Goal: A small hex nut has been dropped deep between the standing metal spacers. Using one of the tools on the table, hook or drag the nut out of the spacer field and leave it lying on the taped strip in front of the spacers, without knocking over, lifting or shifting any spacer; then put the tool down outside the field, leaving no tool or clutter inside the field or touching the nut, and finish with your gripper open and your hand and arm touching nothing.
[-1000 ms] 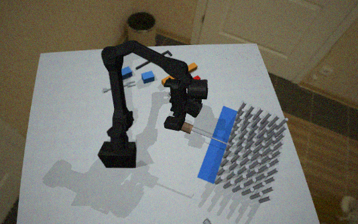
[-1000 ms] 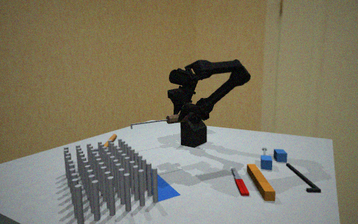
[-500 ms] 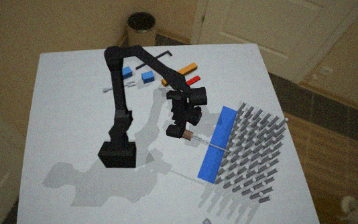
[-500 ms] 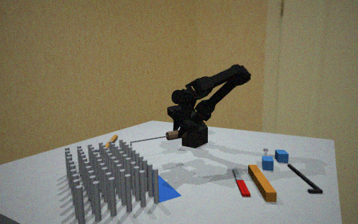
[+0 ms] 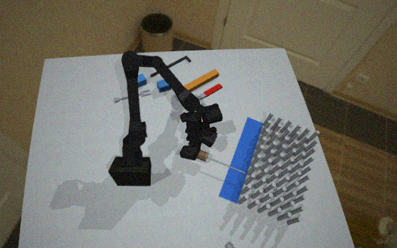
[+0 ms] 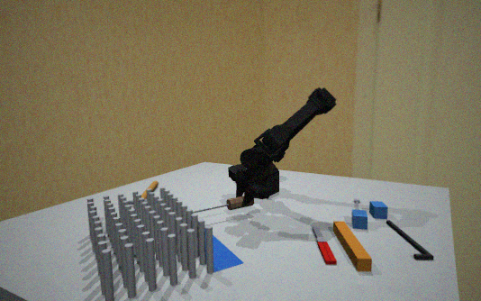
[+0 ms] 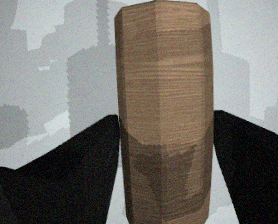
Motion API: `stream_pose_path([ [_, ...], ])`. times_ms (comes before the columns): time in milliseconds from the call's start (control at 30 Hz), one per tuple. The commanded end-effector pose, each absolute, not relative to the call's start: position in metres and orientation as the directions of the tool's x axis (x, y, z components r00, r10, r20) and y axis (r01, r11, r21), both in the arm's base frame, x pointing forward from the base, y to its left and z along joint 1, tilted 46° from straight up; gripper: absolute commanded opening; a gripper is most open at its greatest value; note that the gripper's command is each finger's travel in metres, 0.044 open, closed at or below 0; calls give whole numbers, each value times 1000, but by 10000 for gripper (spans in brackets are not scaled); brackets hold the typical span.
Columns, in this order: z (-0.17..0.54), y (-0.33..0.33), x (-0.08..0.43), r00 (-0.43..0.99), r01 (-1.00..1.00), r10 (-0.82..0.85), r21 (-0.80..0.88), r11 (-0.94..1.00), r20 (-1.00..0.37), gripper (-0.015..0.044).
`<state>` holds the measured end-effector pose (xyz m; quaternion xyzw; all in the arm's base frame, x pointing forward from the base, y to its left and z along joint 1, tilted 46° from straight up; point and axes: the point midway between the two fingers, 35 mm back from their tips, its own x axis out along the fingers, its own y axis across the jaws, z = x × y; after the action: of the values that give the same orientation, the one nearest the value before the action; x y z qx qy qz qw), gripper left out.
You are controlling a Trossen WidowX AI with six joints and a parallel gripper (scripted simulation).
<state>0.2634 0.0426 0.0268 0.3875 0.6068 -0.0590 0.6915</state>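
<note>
The partly open black jaws [image 5: 196, 153] [image 6: 245, 198] grip the brown wooden handle [image 5: 203, 155] [image 6: 235, 203] [image 7: 165, 90] of a thin metal rod [image 5: 225, 164] [image 6: 210, 208].

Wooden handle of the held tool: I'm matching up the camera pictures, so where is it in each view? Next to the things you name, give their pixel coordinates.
Top: the wooden handle [image 5: 203, 155] [image 6: 235, 203] [image 7: 162, 100] is just below and right of centre, at the gripper [image 5: 197, 155] [image 6: 247, 201] [image 7: 166, 123].
Exterior: near the middle, below centre, right of the metal spacers [image 5: 292, 152] [image 6: 172, 259].
Wrist: upright down the middle, between the fingers.
Shared landmark: the gripper, closed on the handle in all three.
</note>
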Motion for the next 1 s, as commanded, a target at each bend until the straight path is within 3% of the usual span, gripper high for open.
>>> stream_pose_path([
  [0, 20, 47, 261, 258, 562, 382, 460, 687, -887, 0],
  [967, 17, 40, 275, 260, 560, 382, 460, 689, -887, 0],
])
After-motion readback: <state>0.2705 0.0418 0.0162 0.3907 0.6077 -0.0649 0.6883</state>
